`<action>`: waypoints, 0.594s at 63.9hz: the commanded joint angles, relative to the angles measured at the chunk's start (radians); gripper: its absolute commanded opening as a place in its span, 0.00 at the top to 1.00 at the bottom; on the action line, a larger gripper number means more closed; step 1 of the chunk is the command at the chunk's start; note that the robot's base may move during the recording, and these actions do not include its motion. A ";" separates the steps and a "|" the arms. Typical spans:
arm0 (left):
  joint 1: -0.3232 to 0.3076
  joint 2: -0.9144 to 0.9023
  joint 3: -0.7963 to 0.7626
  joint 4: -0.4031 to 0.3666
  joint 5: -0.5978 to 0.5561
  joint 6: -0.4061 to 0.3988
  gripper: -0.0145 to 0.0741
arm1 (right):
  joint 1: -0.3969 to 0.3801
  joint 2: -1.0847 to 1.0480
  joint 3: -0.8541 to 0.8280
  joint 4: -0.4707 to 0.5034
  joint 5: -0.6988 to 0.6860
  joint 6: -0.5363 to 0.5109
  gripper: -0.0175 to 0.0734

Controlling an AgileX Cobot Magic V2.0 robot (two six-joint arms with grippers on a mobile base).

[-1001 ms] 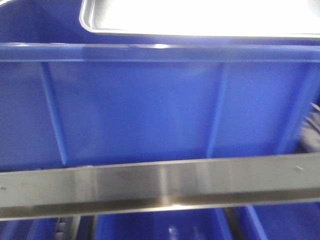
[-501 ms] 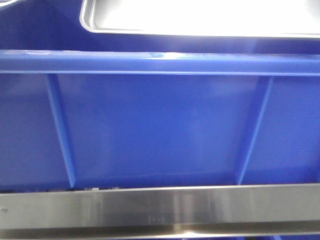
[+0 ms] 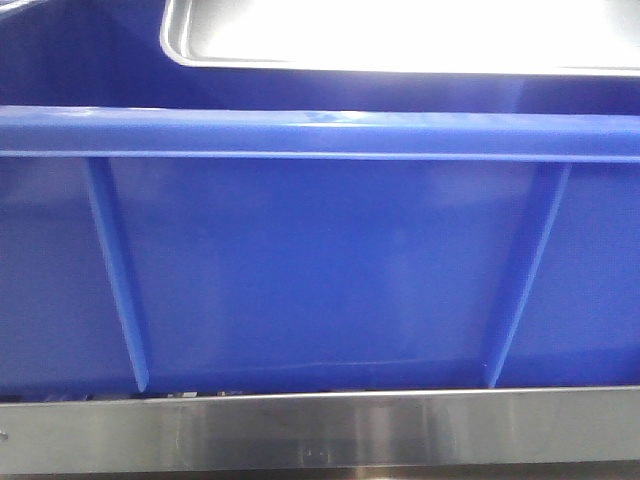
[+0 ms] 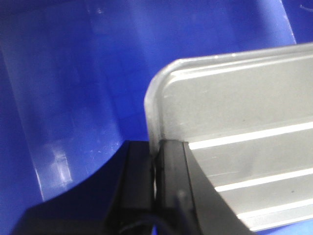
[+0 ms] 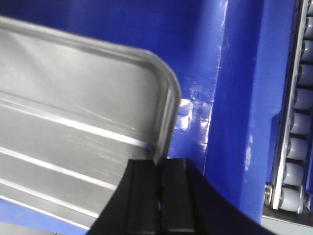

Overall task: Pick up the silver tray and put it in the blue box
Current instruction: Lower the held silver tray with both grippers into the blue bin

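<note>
The silver tray (image 3: 400,35) sits at the top of the front view, just behind the thick rim of the blue box (image 3: 320,270), whose near wall with two vertical ribs fills most of that view. Glare washes out the tray's floor there. The left gripper (image 4: 156,152) has its two black fingers pinched tight on the tray's raised rim beside a rounded corner, with the blue inner wall behind it. The right gripper (image 5: 157,169) is likewise clamped on the rim next to another rounded corner. Both wrist views show long ridges running across the tray's floor and blue plastic on the far side of the tray. Whether the tray touches the bottom of the box cannot be told. A brushed steel rail (image 3: 320,435) runs below the box, and a row of conveyor rollers (image 5: 298,98) lies beside its outer wall.
</note>
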 commanded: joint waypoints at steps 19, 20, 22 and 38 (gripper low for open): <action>-0.007 -0.029 -0.021 0.009 0.065 0.037 0.95 | -0.001 -0.021 -0.040 -0.016 -0.090 -0.017 0.74; -0.007 -0.029 -0.021 0.009 0.065 0.037 0.95 | -0.001 -0.021 -0.040 -0.016 -0.090 -0.017 0.74; -0.007 -0.029 -0.021 0.009 0.065 0.037 0.95 | -0.001 -0.021 -0.040 -0.016 -0.090 -0.017 0.74; -0.007 -0.029 -0.021 0.009 0.046 0.037 0.95 | -0.001 -0.021 -0.040 -0.016 -0.090 -0.017 0.74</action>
